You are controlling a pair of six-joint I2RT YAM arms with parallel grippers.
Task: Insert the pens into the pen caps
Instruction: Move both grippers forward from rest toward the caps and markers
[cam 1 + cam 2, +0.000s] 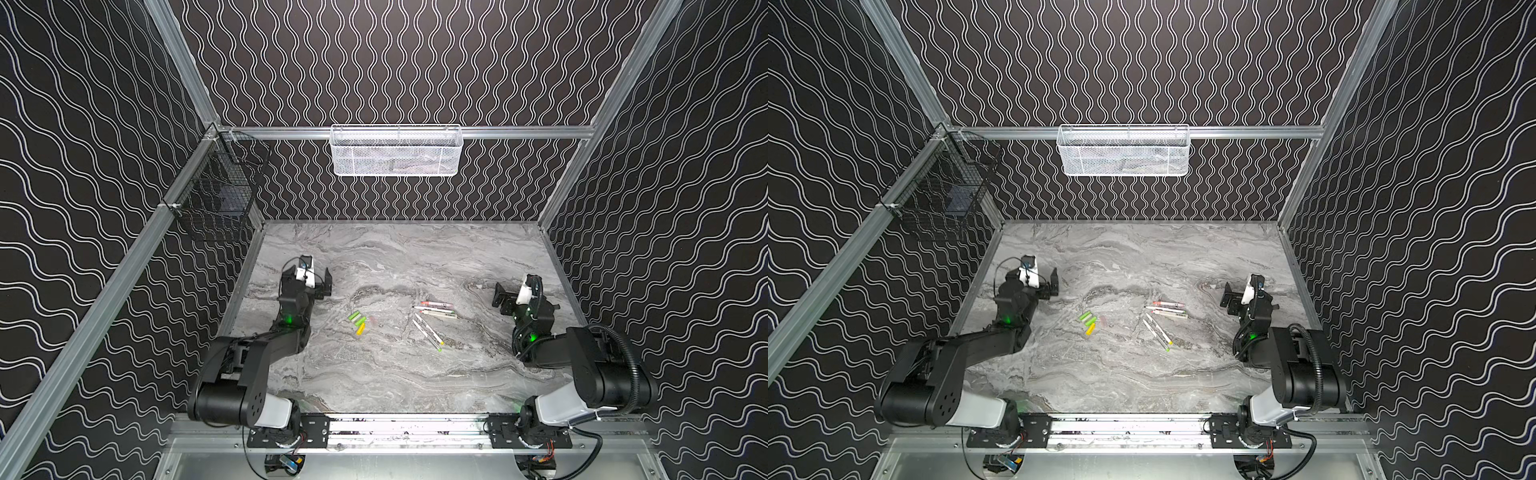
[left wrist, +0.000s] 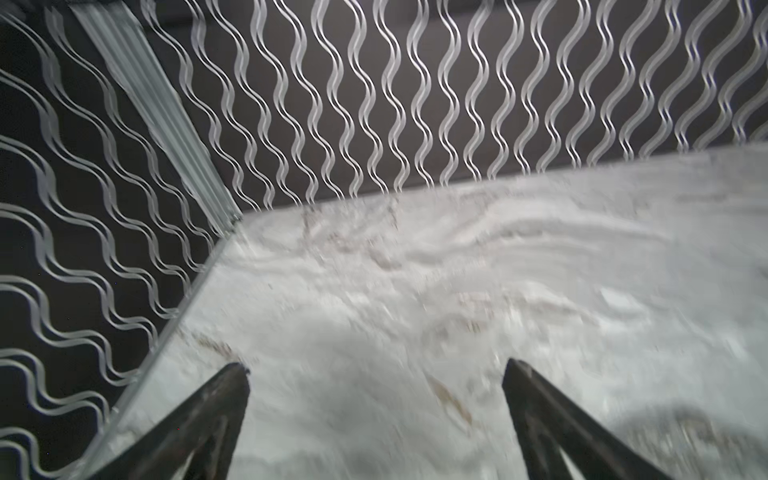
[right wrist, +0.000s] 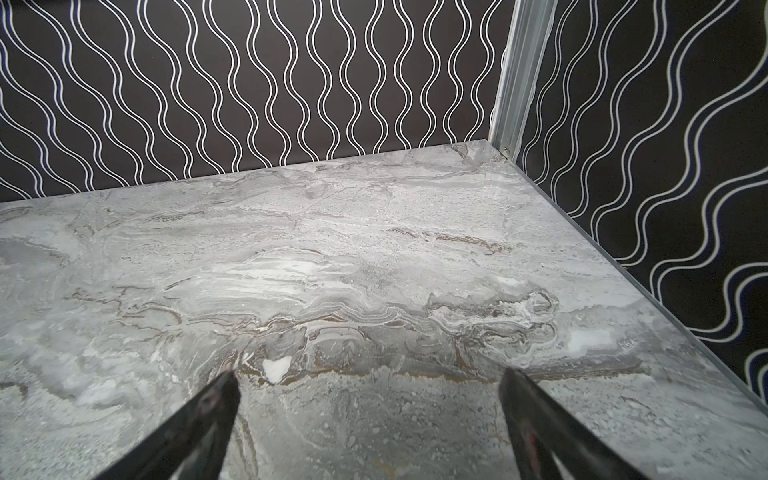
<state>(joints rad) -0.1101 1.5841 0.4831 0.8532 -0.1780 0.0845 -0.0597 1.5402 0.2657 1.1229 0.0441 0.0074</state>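
In both top views, five white-barrelled marker pens (image 1: 438,314) lie mid-table, with stubby green, yellow and pink plastic caps (image 1: 360,321) just to their left and bare grey marble table (image 1: 374,374) all around. Left wrist view: the left gripper (image 2: 376,365) is spread wide and empty near the table's left edge. Right wrist view: the right gripper (image 3: 368,378) is spread wide and empty, facing the far right corner.

We see a grey marble tabletop (image 1: 374,374) between black wavy-lined walls (image 1: 415,62). A white mesh basket (image 1: 395,151) hangs on the back rail (image 1: 519,132), a black wire basket (image 1: 216,195) at left.
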